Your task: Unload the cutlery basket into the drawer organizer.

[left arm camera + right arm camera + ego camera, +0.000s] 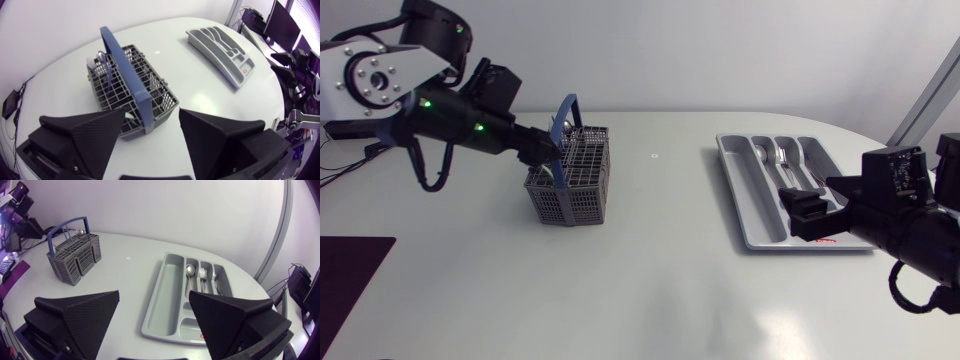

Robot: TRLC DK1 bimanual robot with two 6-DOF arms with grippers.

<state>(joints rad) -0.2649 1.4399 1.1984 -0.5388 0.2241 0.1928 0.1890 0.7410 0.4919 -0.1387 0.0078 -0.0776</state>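
The grey cutlery basket [572,185] with a blue handle [567,110] stands left of the table's middle. A spoon [102,57] stands in its far corner; other contents are hard to make out. My left gripper [546,154] hangs at the basket's left top edge. In the left wrist view my left gripper [151,113] is open, the near end of the handle [142,107] lying between its fingers without touching them. The grey drawer organizer [748,200] lies at the right with a spoon [190,270], a fork [203,273] and another piece inside. My right gripper [807,212] stands open over its near end.
A dark mat [345,275] lies at the table's front left edge. Between basket and organizer there is a small mark [655,155] on the bare white table. The organizer's long left compartment [167,287] holds nothing.
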